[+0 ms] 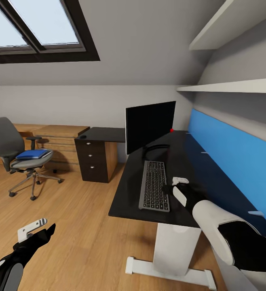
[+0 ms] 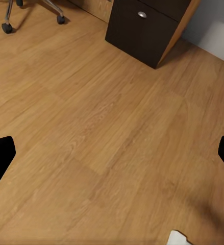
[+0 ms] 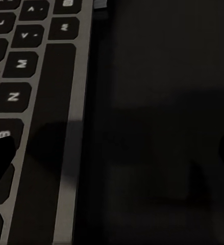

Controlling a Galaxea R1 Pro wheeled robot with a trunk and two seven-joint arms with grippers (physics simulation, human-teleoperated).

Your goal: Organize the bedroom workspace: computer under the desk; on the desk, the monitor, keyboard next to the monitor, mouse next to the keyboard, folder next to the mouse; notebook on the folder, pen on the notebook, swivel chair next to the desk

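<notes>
Lying flat on the desk (image 1: 129, 202), the silver black-keyed keyboard (image 1: 154, 190); both jaws seemingly parted, empty.

The head camera looks down across the desk (image 1: 129, 202); the right wrist camera presses close on the keyboard (image 1: 154, 186) (shared); the left faces the floor (image 2: 101, 132).

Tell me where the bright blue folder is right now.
In the head view, the flat bright blue folder lies on the seat of the grey swivel chair at far left, away from the black-topped desk, beside the low light-wood cabinets.
</notes>
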